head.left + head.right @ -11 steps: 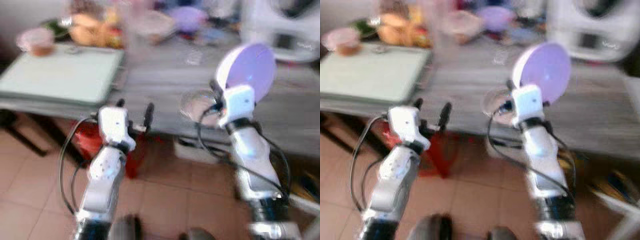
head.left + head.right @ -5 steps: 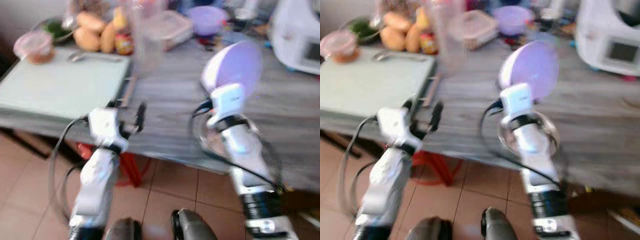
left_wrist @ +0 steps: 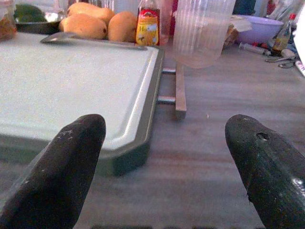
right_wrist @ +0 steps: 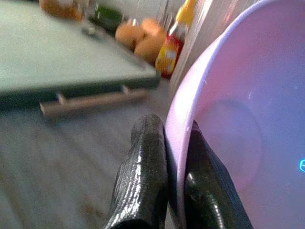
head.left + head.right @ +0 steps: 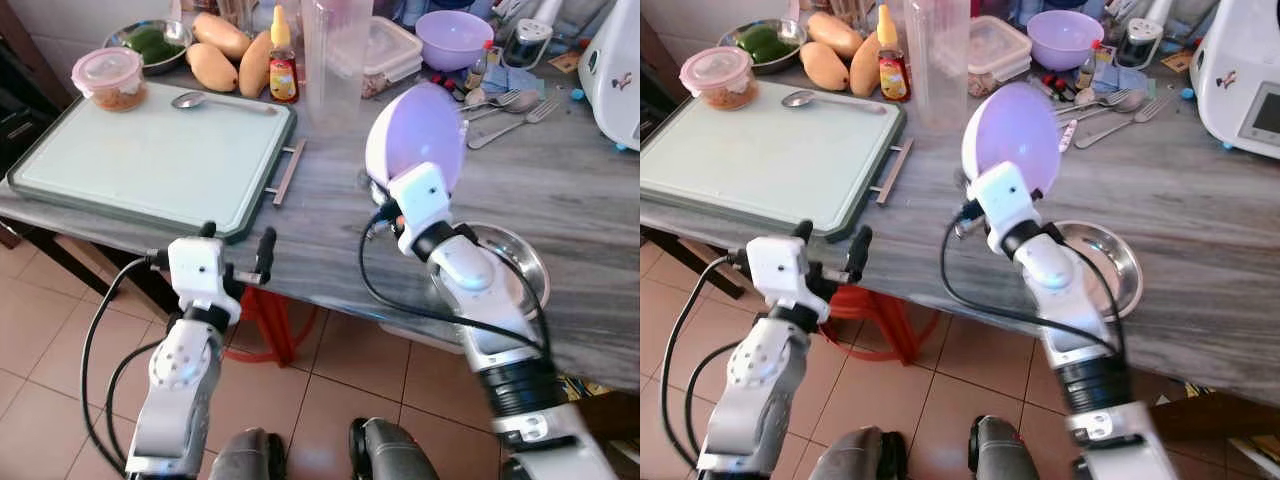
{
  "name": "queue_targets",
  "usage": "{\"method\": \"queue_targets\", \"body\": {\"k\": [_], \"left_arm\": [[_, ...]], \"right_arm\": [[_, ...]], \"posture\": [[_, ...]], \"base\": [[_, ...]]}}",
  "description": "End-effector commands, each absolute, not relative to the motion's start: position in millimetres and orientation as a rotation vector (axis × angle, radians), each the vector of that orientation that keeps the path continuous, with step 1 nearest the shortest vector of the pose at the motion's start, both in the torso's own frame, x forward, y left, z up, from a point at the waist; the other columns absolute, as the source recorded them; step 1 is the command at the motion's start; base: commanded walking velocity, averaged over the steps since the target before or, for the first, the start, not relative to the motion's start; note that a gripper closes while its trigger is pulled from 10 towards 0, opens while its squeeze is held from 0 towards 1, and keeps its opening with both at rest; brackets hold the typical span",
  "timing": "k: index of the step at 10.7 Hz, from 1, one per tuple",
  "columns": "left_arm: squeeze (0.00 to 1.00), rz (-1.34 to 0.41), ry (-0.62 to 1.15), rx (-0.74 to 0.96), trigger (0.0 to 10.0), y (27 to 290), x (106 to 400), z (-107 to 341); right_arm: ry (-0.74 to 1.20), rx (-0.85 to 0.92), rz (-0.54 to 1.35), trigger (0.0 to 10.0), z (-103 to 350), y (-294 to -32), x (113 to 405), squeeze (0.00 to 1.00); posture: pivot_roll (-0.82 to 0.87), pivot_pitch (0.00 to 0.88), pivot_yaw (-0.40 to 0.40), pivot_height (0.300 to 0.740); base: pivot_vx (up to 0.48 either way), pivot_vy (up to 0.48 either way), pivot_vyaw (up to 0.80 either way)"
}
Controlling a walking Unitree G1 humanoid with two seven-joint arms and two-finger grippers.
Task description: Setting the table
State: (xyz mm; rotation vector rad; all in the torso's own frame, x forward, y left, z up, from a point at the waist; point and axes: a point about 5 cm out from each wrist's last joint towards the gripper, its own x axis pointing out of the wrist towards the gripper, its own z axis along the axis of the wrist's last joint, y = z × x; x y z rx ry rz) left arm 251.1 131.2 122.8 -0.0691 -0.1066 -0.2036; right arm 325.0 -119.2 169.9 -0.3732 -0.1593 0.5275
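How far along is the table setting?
Done: nothing looks laid out yet; the green tray holds just a spoon and a lidded container. In hand: the right gripper is shut on a lilac bowl, held above the table edge. The left gripper is open. Left: placing the bowl and cutlery.

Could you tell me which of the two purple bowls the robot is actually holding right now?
The nearer purple bowl, clamped by its rim on edge in the right gripper above the table's front; the other bowl sits upright at the back.
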Motion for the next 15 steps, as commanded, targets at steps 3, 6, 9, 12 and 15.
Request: {"method": "queue_targets", "body": {"k": [3,6,9,12,15], "left_arm": [[0.0,-0.223,-0.095,-0.073,10.0,131,248,122],[0.0,-0.233,-0.09,-0.078,10.0,128,249,121],[0.0,-0.243,-0.078,-0.079,10.0,127,249,120],[0.0,-0.257,-0.066,-0.083,10.0,123,252,118],[0.0,-0.272,-0.056,-0.086,10.0,119,255,116]], "right_arm": [[-0.05,-0.473,0.628,10.0,162,-115,321,0.0],[-0.003,-0.52,0.662,10.0,159,-117,317,0.0],[0.067,-0.552,0.678,10.0,160,-124,316,1.0],[0.117,-0.587,0.718,10.0,169,-126,307,1.0],[0.176,-0.618,0.758,10.0,173,-132,301,1.0]], "posture": [[-0.05,0.199,0.008,0.74],[-0.06,0.197,0.008,0.74],[-0.07,0.197,0.01,0.74],[-0.08,0.186,0.007,0.74],[-0.09,0.174,0.005,0.74]], "base": [[0.0,0.0,0.0],[0.0,0.0,0.0],[0.0,0.0,0.0],[0.0,0.0,0.0],[0.0,0.0,0.0]]}}
